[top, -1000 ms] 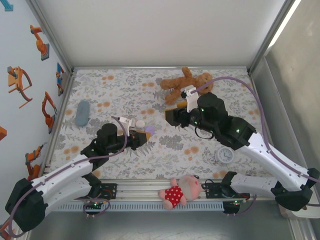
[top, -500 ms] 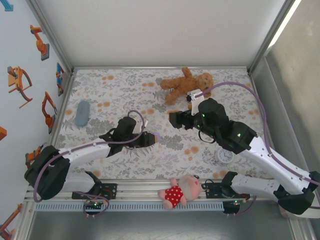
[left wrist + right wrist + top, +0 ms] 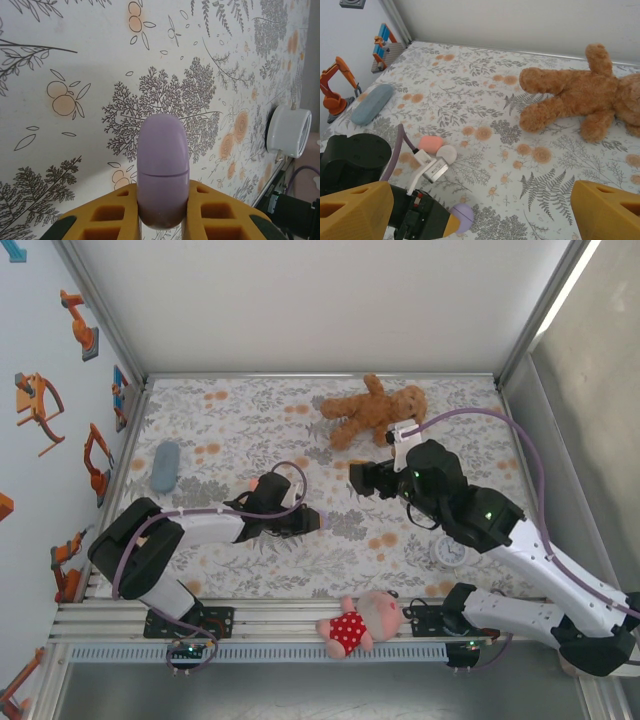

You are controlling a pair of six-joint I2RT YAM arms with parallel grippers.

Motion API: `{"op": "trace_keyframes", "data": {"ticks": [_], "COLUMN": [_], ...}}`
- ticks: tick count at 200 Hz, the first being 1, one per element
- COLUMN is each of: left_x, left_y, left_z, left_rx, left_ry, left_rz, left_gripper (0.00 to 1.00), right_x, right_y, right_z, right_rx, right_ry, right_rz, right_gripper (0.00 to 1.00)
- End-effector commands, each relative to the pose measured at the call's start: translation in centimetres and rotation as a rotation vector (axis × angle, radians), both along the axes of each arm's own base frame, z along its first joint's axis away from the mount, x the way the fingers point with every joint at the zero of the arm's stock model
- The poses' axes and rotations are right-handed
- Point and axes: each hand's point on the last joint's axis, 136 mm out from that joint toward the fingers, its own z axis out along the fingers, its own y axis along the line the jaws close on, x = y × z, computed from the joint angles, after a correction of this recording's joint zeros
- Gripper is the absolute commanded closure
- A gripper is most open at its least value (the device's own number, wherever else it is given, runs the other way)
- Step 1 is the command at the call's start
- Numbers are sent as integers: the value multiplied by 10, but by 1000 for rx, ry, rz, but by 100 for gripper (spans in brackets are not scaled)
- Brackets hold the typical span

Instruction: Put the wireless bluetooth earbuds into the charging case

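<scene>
Doll (image 3: 360, 623) slumps at worktop (image 3: 250, 410) near edge, white clock (image 3: 449, 551) toward near right corner. Mid-worktop, left pincer (image 3: 162, 197) clamped on lilac case (image 3: 162, 155), lid seam shut, likely steadying it for partner. Right pincer (image 3: 356, 478) hovers just beyond, jaws apart, nothing held. Coral case (image 3: 430, 144), white case (image 3: 447, 153) side by side, left of centre. Earbuds too small to make out, perhaps inside cases. Teddy (image 3: 372, 408) at far edge, head cropped in right wrist view.
</scene>
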Motion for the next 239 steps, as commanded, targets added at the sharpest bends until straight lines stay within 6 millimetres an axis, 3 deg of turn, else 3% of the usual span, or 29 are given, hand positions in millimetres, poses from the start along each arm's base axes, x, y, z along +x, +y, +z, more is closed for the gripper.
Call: {"op": "trace_keyframes", "data": {"ticks": [1, 49, 129, 190, 239], "left_x": [7, 9, 13, 21, 34], "left_y": [-7, 3, 11, 27, 73], "left_z": [12, 12, 31, 72, 118], "left_rx": [-23, 29, 39, 52, 164], "left_ry": [-30, -65, -140, -302, -508], "left_rz": [6, 19, 29, 54, 143], "left_gripper": [77, 59, 51, 47, 43], "right_x": [4, 8, 10, 13, 21], "right_y": [-12, -23, -32, -46, -73], "right_z": [1, 4, 6, 6, 8], "right_rx": [-32, -48, -62, -83, -121], "right_ry": [-26, -36, -40, -55, -89], "right_rz": [-40, -72, -93, -123, -202], "right_gripper": [9, 9, 9, 3, 1]}}
